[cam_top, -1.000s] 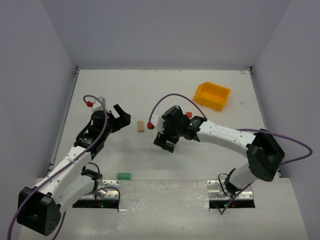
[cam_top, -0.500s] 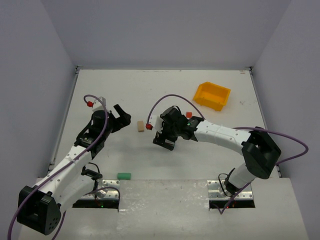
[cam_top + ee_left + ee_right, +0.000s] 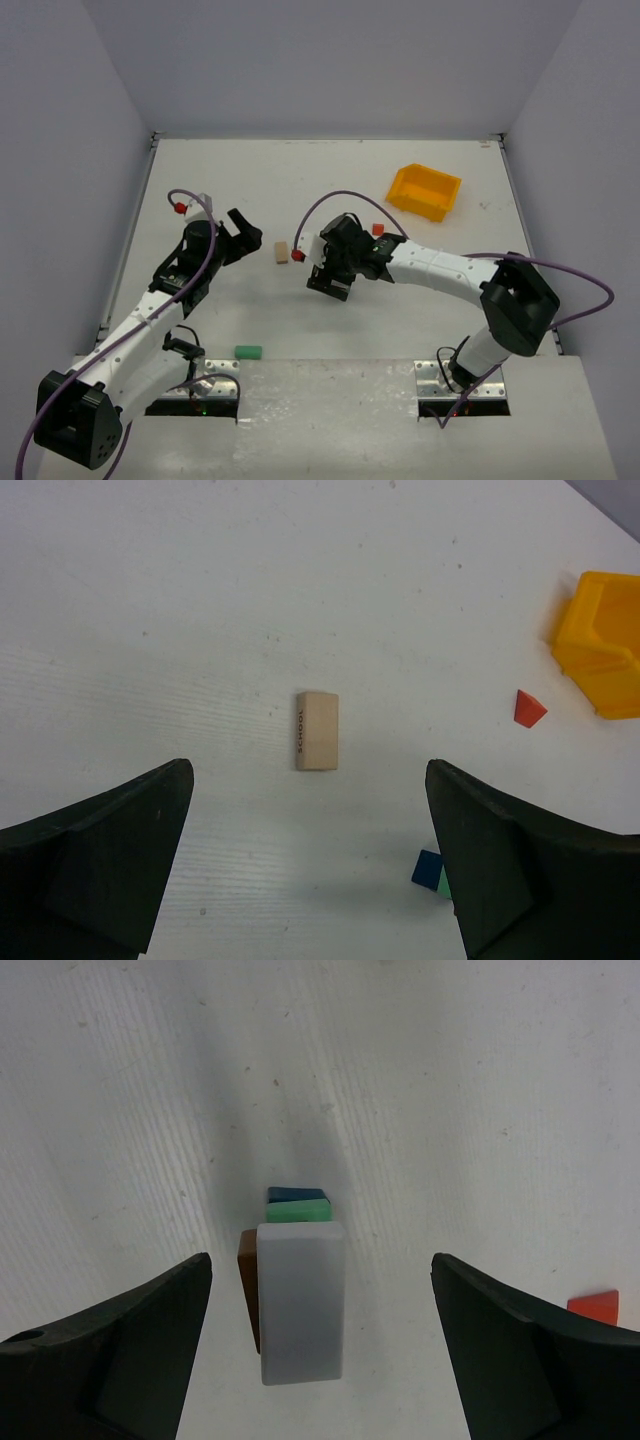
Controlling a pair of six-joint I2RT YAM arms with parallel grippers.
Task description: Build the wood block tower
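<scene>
The tower point(image 3: 300, 1300) stands between my open right gripper's point(image 3: 320, 1260) fingers: a pale block on top, a brown one showing at its left side, and green point(image 3: 298, 1211) and blue point(image 3: 294, 1195) blocks at the far side below. In the top view the right gripper point(image 3: 328, 284) covers it. A tan block point(image 3: 282, 253) marked SCHOOL point(image 3: 317, 730) lies flat just ahead of my open, empty left gripper point(image 3: 308, 780), point(image 3: 243, 233). A red block point(image 3: 377, 228) lies apart, also seen in the left wrist view point(image 3: 529, 708) and the right wrist view point(image 3: 596, 1307). The tower's blue and green edge point(image 3: 428, 868) peeks beside my left gripper's right finger.
A yellow plastic bin point(image 3: 425, 190) sits at the back right, also in the left wrist view point(image 3: 600, 645). A loose green block point(image 3: 248, 351) lies near the front edge by the left arm's base. Grey walls close in the table on three sides.
The right arm has shifted slightly while its gripper stays over the tower. The left arm and the loose blocks have not moved.
</scene>
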